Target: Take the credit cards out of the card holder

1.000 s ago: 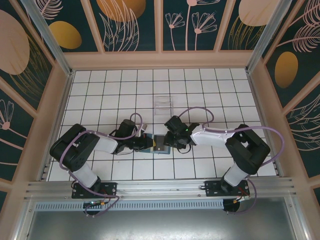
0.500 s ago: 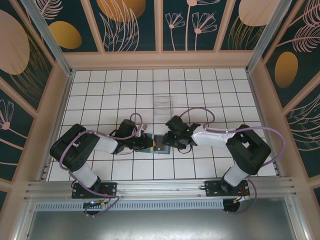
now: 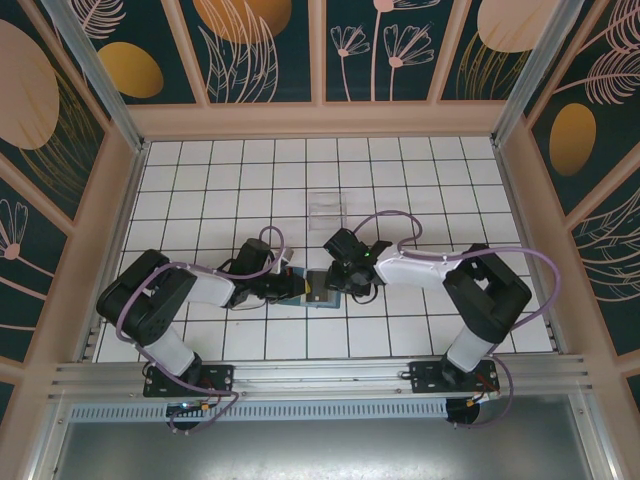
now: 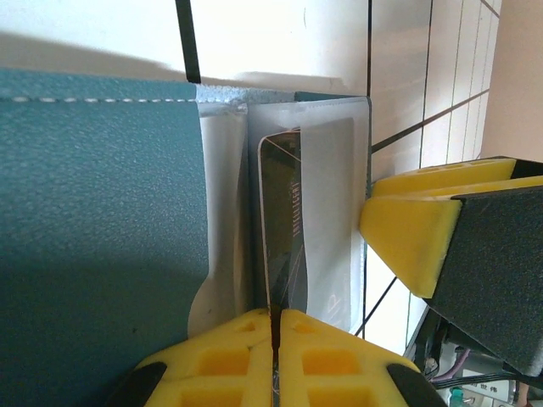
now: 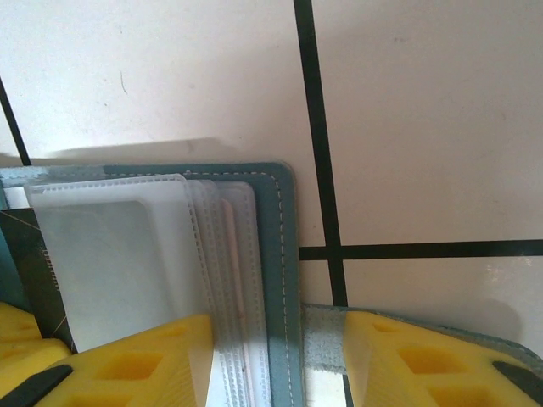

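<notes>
The teal card holder (image 3: 315,290) lies open on the tiled floor between my two grippers. In the left wrist view its teal cover (image 4: 102,212) sits left of clear sleeves, and a dark credit card (image 4: 284,212) sticks partway out of one sleeve. My left gripper (image 4: 276,315) is shut on that card's near edge. My right gripper (image 5: 278,326) is open. One of its yellow fingers (image 5: 127,365) rests on the sleeves, and the other is on the grey strap tab (image 5: 327,339) beside the stitched cover edge (image 5: 276,220). Seen from above, the left gripper (image 3: 292,288) and right gripper (image 3: 333,285) face each other.
A clear plastic tray (image 3: 327,210) stands about two tiles behind the holder. Wooden walls (image 3: 320,120) ring the white tiled floor (image 3: 200,180). The right gripper's yellow finger (image 4: 407,233) sits close beside the sleeves in the left wrist view.
The right arm has shifted a little to the left, but its fingertips have stayed in place. The left arm and the holder have stayed put.
</notes>
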`<state>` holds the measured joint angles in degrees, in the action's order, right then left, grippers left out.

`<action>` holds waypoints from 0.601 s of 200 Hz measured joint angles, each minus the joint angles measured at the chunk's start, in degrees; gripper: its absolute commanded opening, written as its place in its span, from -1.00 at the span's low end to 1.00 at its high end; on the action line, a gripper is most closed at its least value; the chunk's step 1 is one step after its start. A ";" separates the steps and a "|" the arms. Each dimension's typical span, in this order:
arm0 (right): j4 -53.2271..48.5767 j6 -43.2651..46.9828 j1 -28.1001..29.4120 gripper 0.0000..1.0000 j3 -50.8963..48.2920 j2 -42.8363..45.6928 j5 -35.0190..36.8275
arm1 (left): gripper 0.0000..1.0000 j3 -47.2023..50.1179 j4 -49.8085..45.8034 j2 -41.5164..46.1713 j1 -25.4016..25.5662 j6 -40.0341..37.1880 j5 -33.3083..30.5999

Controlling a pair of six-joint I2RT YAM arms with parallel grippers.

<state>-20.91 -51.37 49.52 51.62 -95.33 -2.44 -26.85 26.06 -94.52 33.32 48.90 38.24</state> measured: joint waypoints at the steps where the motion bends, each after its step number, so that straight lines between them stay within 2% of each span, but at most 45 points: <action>1: -0.09 0.02 0.00 -0.14 0.04 0.00 0.00 | -0.80 -0.02 -0.09 0.00 0.00 0.00 -0.02; 63: -0.37 0.24 0.09 -0.22 0.74 -0.50 -0.02 | -0.81 -0.66 -5.31 2.47 -0.26 -2.54 -1.97; 120: -0.37 0.48 0.20 -0.23 1.11 -0.74 0.00 | -0.84 -1.44 -13.99 7.65 -3.08 -7.45 -3.93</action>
<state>-21.28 -50.89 49.71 52.73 -96.07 -2.44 -28.29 12.08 -86.87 30.24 41.45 34.30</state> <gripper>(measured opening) 0.385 0.088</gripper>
